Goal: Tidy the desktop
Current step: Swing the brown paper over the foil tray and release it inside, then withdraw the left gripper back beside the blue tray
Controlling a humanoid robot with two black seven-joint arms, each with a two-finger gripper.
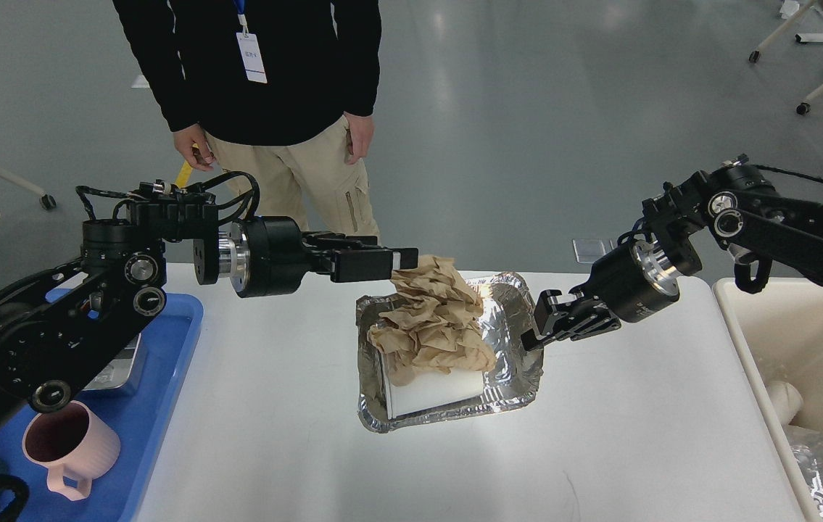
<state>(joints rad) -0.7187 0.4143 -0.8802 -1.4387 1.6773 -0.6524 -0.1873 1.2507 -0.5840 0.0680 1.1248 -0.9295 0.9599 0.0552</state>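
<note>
The white desktop fills the lower view. A foil tray hangs in the air over its middle and holds a white paper cup on its side. Crumpled brown paper lies on the cup. My left gripper hovers just above and left of the paper's top, jaws apart, holding nothing. My right gripper is shut on the tray's right rim, which is held well above the desktop.
A blue tray at the left edge holds a pink mug and a metal box. A beige bin stands off the right edge. A person stands behind the table.
</note>
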